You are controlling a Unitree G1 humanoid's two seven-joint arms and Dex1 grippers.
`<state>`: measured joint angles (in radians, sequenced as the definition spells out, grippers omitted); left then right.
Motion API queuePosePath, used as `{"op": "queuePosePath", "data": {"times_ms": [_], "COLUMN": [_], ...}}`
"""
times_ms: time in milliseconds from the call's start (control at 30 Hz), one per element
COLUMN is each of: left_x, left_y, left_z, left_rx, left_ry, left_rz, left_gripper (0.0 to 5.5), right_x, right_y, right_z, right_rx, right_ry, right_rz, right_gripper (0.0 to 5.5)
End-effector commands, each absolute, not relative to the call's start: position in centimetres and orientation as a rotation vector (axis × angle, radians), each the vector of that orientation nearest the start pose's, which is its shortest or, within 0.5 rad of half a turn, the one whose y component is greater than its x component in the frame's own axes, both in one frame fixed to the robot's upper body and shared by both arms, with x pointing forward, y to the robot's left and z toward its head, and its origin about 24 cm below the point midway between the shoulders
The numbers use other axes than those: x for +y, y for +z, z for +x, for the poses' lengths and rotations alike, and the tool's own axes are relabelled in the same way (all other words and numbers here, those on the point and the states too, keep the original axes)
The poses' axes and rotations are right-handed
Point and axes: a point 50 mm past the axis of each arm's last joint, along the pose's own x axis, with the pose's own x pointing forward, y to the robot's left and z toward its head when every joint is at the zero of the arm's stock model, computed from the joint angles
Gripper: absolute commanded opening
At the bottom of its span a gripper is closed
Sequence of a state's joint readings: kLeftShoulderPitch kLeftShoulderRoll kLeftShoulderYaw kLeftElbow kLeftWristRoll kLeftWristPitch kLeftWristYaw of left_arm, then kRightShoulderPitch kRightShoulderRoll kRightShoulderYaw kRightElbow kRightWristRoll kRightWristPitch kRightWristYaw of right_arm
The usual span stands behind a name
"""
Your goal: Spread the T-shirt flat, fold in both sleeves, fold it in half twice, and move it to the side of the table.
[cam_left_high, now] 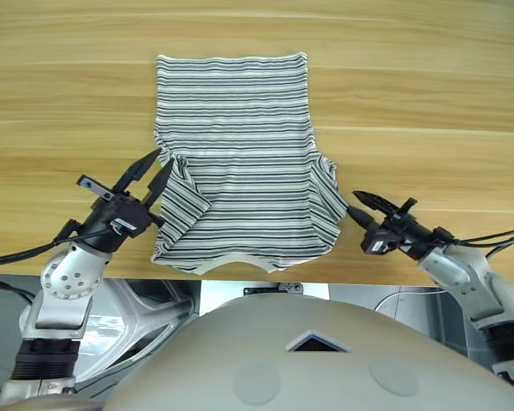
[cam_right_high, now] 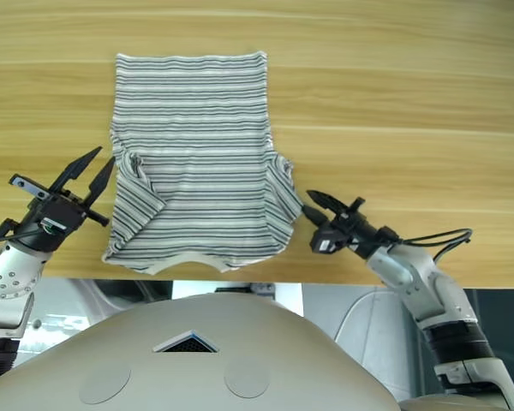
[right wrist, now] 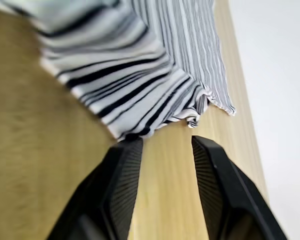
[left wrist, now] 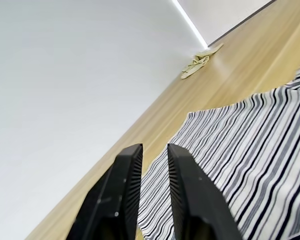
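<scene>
The T-shirt (cam_left_high: pixel 236 163) is soft striped cloth, the desk (cam_left_high: pixel 428 94) smooth matt wood; the left claw (left wrist: pixel 154 149) has ribbed black plastic pads (left wrist: pixel 134 172).

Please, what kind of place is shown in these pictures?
Probably an indoor robot test room or lab: a long wooden table runs along a plain white wall, and a striped T-shirt lies between the left gripper and the right gripper.

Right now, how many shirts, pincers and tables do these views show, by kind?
T-shirt: 1
Pincers: 2, left pincer and right pincer
Table: 1
Total: 4
</scene>
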<state>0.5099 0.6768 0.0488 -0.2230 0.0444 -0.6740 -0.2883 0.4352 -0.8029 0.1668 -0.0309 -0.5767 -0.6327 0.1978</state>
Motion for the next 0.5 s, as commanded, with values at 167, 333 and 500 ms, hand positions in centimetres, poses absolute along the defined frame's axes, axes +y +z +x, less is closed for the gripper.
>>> {"op": "queuePosePath", "data": {"times_ms": [167,333,500], "left_x": [22.2,22.0,21.2], "left_y": [7.2,7.0,7.0], "left_z": [14.0,14.0,14.1], "left_rx": [-0.238,-0.240,-0.259], "left_ry": [-0.563,-0.555,-0.550], "left_rz": [0.683,0.671,0.646], "left_gripper": [0.91,0.91,0.91], "right_x": [-24.5,-24.4,-23.4], "right_y": [-0.4,0.2,0.6], "right_z": [9.7,7.5,6.3], "right_rx": [0.255,0.298,0.266], "right_ry": [1.067,1.155,1.280], "right_rz": [-1.206,-1.165,-1.120], "right_gripper": [1.81,1.81,1.81]}}
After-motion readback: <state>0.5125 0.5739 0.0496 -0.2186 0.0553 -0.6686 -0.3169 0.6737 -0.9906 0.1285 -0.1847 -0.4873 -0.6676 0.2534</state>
